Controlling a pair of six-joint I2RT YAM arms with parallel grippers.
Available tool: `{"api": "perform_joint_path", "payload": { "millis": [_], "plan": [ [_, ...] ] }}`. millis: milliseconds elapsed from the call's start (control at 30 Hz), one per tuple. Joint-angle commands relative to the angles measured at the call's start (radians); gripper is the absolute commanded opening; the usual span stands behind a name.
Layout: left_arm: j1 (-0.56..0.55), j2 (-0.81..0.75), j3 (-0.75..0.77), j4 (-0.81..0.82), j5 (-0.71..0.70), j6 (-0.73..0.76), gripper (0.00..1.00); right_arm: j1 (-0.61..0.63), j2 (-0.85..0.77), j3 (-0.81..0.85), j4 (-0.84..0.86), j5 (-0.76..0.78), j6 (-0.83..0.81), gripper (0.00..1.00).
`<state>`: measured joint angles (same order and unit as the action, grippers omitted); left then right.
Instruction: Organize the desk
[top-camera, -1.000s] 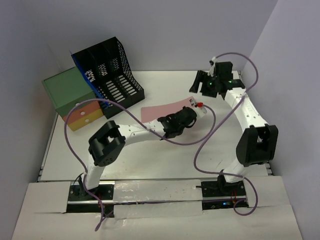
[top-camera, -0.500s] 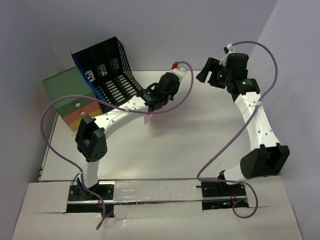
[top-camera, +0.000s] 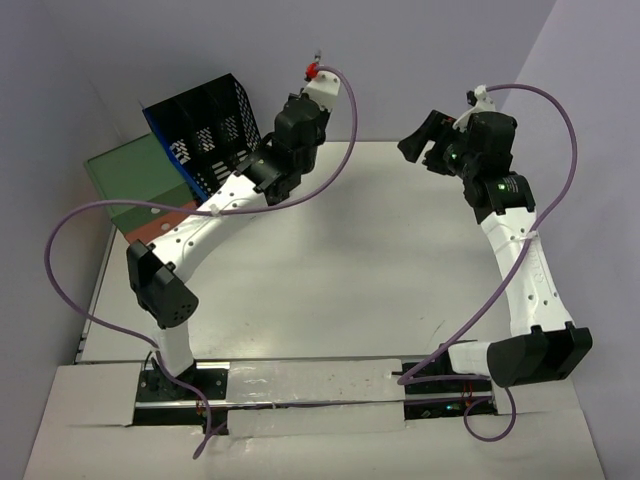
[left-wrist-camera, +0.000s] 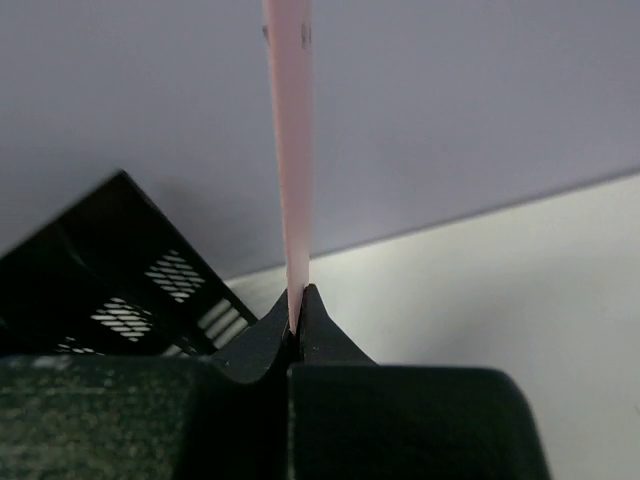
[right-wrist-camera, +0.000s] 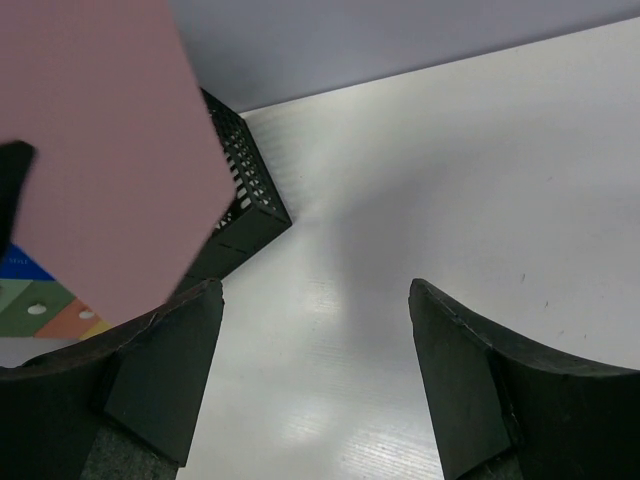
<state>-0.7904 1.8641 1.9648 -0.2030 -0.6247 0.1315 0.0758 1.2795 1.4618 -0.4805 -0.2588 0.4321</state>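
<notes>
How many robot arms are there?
2. The left arm reaches toward the black file rack, its jaws pinching a pink sheet. The right arm is raised at the far right of the desk, jaws open.

One desk (top-camera: 380, 270). One black mesh file rack (top-camera: 205, 130) at eleven o'clock, one green-topped drawer box (top-camera: 122, 175) at ten o'clock, its drawers seemingly three. One pink sheet (left-wrist-camera: 290, 150). Two arms: left arm (top-camera: 212, 218), right arm (top-camera: 525, 270). Two grippers: left gripper (left-wrist-camera: 297, 300), right gripper (right-wrist-camera: 315, 300).

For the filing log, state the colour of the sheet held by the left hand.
Pale pink; the sheet shows best in the right wrist view.
</notes>
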Motion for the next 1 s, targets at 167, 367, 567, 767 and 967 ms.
{"api": "perform_joint_path", "payload": {
  "millis": [167,367,567,767,967],
  "plan": [
    [-0.002,-0.183,-0.030,0.543,-0.202,0.485,0.00,0.044,-0.017,-0.004,0.022,0.018,0.033,0.81],
    [0.064,-0.187,-0.135,0.876,-0.256,0.643,0.00,0.061,0.006,0.028,-0.022,0.032,0.014,0.81],
    [0.149,-0.151,-0.208,1.125,-0.314,0.656,0.00,0.061,0.014,0.073,-0.080,0.067,-0.015,0.81],
    [0.175,-0.167,-0.330,1.202,-0.214,0.584,0.00,0.061,0.026,0.071,-0.101,0.075,-0.026,0.81],
    [0.212,-0.174,-0.383,1.227,-0.134,0.532,0.00,0.062,0.041,0.062,-0.137,0.100,-0.050,0.81]
  ]
}}
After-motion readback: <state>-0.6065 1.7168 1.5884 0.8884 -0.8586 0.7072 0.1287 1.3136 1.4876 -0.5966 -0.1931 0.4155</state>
